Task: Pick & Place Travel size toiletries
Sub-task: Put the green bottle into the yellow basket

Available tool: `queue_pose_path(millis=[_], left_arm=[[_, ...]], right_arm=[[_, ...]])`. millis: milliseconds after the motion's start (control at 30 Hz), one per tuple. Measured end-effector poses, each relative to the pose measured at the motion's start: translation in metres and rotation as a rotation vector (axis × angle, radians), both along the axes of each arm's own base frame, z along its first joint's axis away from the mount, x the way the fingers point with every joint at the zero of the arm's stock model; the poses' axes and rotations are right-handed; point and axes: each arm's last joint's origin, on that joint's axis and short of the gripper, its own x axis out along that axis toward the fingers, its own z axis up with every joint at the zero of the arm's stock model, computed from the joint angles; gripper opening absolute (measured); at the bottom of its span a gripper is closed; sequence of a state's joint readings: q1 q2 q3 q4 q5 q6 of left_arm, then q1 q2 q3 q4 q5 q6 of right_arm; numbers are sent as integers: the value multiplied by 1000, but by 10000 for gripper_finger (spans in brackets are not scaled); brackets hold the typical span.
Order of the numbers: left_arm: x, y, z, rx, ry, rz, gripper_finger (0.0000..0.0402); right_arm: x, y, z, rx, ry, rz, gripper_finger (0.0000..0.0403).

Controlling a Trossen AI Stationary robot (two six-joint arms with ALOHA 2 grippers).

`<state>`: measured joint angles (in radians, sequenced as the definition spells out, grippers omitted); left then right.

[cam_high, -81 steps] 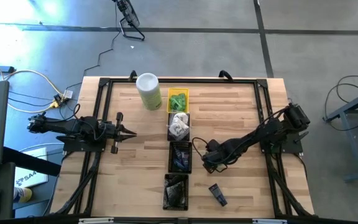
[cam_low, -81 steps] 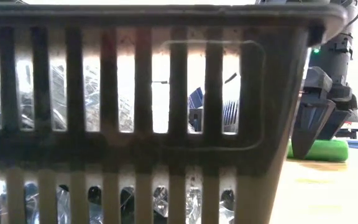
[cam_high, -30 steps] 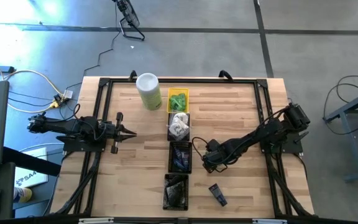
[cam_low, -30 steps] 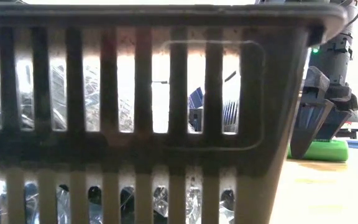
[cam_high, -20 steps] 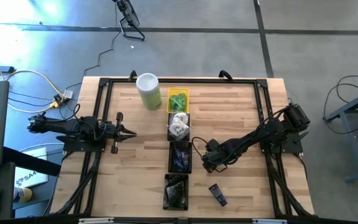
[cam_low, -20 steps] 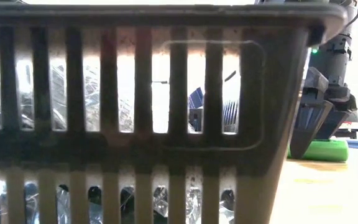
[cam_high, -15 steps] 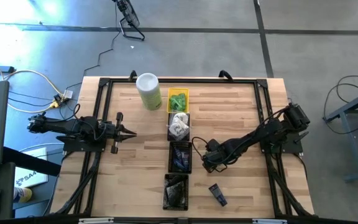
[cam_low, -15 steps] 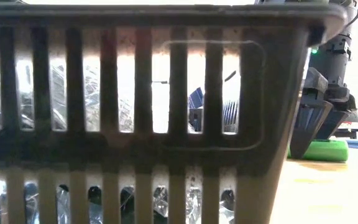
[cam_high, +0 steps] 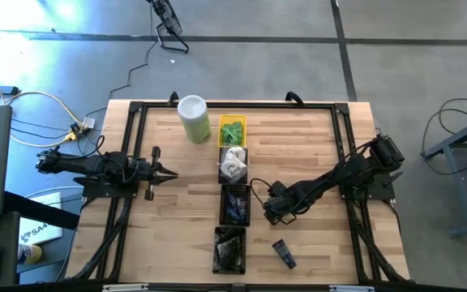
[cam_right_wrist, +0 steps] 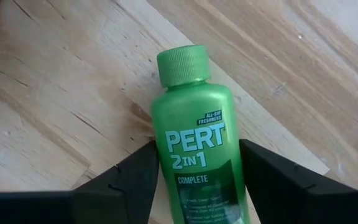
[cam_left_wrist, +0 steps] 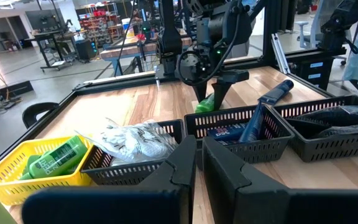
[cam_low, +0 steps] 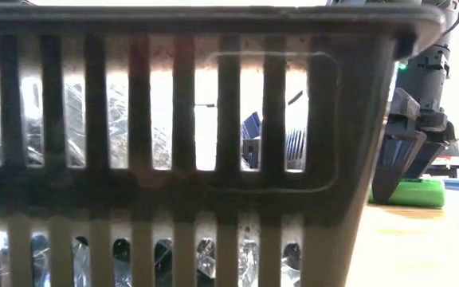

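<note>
Green Pert 2in1 bottle [cam_right_wrist: 194, 149] lies flat on the bench [cam_right_wrist: 55, 81], cap at 12 o'clock, between the right pincer's [cam_right_wrist: 197, 180] apart fingers [cam_right_wrist: 135, 177].

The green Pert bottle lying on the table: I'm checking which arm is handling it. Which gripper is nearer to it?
The right. The right gripper straddles the green Pert bottle, a finger on either side. The left gripper waits beyond the row of trays, at the table's left side.

Four small trays [cam_high: 233, 191] in a row down the table, one yellow, three black, one tall pale-green canister [cam_high: 194, 118], one green bottle [cam_right_wrist: 201, 155] loose, one dark blue tube [cam_high: 283, 253] loose, two arms
</note>
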<state>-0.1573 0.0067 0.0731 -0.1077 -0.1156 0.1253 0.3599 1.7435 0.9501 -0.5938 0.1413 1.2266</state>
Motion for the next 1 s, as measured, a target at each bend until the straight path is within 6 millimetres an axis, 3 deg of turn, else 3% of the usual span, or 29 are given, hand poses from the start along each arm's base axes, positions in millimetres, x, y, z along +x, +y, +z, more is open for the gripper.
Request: queue_pose_path(millis=[300,1000], left_arm=[[0,0,0,0,0,0,24],[0,0,0,0,0,0,24]], right_arm=[[0,0,0,0,0,0,189],[0,0,0,-6,-2,-1,186]])
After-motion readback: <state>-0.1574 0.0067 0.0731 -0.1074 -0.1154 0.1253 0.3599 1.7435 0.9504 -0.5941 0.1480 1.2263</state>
